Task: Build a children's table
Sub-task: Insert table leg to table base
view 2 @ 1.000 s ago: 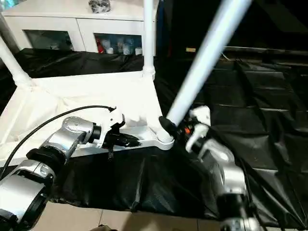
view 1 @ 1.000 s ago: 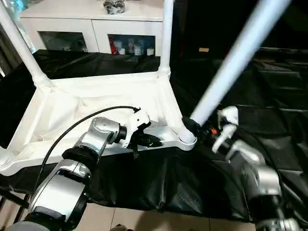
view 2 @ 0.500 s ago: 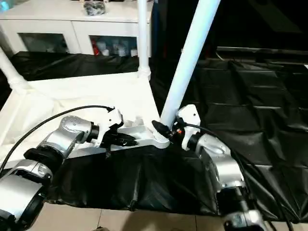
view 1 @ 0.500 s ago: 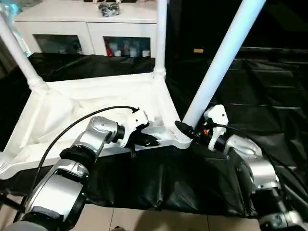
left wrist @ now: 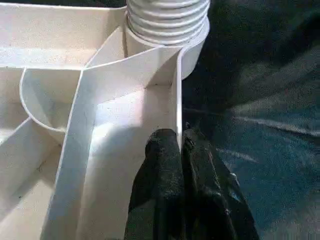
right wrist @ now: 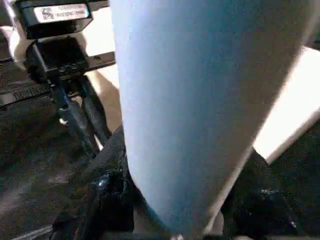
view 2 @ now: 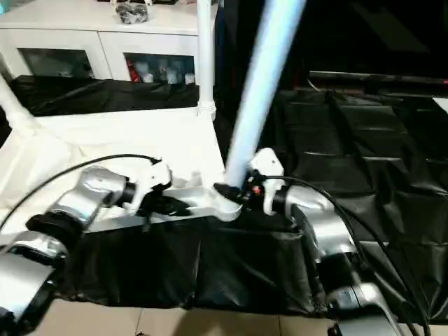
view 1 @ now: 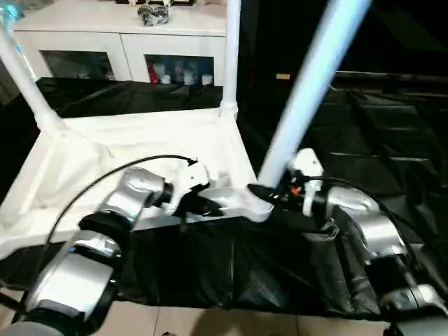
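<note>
Steeper than a second ago, the leg now stands nearer upright at the tabletop's near right corner, the right gripper's fingers clamped round its base. Left gripper, fingers together, pinches the tabletop's near rim on the black-draped worktop.

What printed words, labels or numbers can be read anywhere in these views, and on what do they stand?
None can be read.
White sticker on the left gripper's black housing, in the right wrist view: lines of print, too blurred to read.
Small orange tag on the dark background: too small to read.
</note>
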Available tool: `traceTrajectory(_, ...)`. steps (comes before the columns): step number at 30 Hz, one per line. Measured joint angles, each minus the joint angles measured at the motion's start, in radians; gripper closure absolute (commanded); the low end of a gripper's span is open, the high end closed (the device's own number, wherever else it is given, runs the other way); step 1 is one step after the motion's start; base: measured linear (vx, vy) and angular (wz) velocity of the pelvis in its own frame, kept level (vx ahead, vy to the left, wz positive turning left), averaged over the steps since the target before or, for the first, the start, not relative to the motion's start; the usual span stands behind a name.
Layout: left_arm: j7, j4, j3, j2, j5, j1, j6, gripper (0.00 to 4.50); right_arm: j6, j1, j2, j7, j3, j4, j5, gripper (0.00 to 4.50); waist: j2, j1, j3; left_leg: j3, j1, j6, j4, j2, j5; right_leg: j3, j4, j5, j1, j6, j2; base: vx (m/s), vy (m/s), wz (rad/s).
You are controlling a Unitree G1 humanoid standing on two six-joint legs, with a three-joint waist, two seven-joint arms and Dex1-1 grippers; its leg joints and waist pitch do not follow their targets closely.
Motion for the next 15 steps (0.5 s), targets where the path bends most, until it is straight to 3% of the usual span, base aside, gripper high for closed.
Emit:
traceTrajectory(8, -0.012, -0.006, 0.0, 0.008, 0.0, -0.003, -0.001, 4.5, 0.002, -0.04, -0.009, 0.062, 0.005, 0.04, -0.009, 2.62, -0.008, 0.001, 0.004, 0.0, 0.0, 0.0, 0.0, 0.0, 0.0, 0.0, 0.0, 0.0, -0.001, 0.0, 0.0, 0.0, 0.0, 0.0)
traceTrajectory(15, -0.054, -0.006, 0.0, 0.011, 0.003, -0.002, -0.036, 4.5, -0.02, -0.004, -0.025, 0.116, 0.005, 0.012, 0.005, 2.62, -0.01, 0.011, 0.005, 0.001, -0.002, 0.0, -0.002, 0.0, 0.0, 0.0, -0.001, -0.002, -0.001, 0.001, 0.0, 0.0, 0.0, 0.0)
